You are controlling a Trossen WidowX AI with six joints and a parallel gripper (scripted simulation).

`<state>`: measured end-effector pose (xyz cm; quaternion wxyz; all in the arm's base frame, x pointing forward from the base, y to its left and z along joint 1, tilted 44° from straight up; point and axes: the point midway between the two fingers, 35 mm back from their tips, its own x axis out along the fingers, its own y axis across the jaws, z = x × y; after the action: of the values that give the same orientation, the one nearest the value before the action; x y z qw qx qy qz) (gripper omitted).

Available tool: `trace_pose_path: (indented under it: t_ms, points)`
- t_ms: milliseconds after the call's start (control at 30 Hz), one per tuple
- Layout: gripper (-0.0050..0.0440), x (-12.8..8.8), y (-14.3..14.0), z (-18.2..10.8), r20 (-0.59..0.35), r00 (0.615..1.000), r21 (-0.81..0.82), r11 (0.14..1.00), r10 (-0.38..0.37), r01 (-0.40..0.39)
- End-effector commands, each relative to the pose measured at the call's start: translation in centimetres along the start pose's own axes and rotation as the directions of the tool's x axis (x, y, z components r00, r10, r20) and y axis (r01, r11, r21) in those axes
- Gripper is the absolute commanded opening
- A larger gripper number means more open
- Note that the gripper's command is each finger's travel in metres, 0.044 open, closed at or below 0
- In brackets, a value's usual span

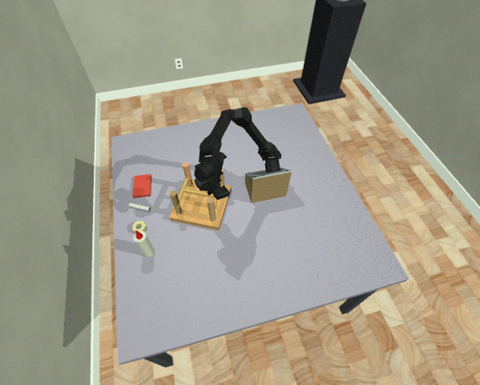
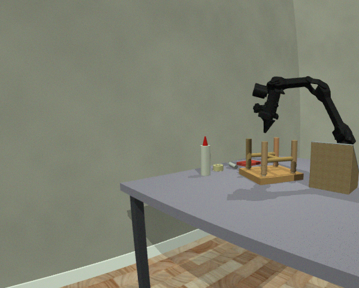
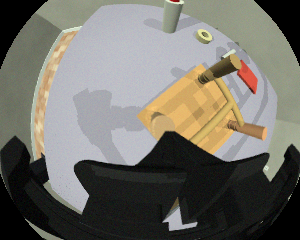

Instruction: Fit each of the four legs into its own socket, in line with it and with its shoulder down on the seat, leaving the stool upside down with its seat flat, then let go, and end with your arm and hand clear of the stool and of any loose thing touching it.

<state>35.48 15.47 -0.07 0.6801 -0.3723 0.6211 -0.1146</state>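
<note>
Fingertips closed together on nothing, the gripper (image 1: pixel 220 193) (image 2: pixel 265 131) (image 3: pixel 169 135) hangs above the upside-down stool's seat (image 1: pixel 198 211) (image 2: pixel 277 174) (image 3: pixel 182 102), clear of it. Below it, four legs stand upright on the seat, which lies flat on the table (image 1: pixel 272 257) (image 2: pixel 235 210) (image 3: pixel 115 50); whether every shoulder is fully down, I cannot tell.
</note>
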Motion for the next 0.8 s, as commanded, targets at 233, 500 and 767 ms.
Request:
trace_pose_path:
  t_ms: [233,500,767]
  points:
    - [0.0000,2.6,0.2,-0.9,-0.009,1.000,-0.004,1.000,-0.001,0.001]
    - [0.0000,3.2,0.2,-1.0,-0.008,1.000,-0.004,1.000,-0.001,0.001]
    - [0.0000,4.1,0.2,-1.2,-0.008,1.000,-0.004,1.000,-0.001,0.001]
